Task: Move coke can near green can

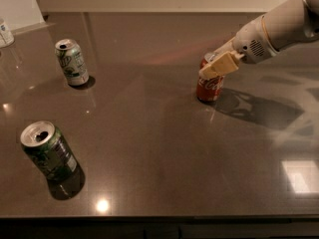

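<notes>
Tool (213,66) sits against the coke can (208,87) top, 2 o'clock on the desk (149,128). Its grip is closing. I note the green can (50,153) at 8 o'clock.

Red coke can (209,87) upright at tool (209,65), dark green can (50,152) well apart

gripper (213,68) sits right at the top of the coke can (209,88) and covers its rim and upper label; arm (281,26) runs off the right edge; small white thing (4,33) at far left is half cropped, can't tell what it is; print on the green can (52,156) can't be made out
</notes>
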`<state>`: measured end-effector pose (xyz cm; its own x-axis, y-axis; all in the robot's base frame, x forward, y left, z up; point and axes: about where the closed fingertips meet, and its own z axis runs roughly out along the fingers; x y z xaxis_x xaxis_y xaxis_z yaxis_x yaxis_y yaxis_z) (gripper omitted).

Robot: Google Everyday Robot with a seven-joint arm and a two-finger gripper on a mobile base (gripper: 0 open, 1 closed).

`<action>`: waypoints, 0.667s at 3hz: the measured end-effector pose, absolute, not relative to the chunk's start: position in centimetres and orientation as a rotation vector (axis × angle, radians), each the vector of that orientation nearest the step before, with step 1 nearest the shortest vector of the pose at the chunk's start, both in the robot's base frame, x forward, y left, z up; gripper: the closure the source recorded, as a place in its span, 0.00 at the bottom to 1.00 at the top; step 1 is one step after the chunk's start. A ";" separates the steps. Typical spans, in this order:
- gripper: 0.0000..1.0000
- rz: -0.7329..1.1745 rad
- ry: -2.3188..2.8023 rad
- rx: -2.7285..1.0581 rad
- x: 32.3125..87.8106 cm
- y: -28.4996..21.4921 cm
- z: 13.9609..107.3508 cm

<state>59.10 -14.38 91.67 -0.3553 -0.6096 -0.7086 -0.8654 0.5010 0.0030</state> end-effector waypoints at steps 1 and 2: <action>0.88 0.573 2.039 -1.262 57.4 -12.6 92.7; 1.00 0.678 1.948 -1.365 54.5 -9.2 93.9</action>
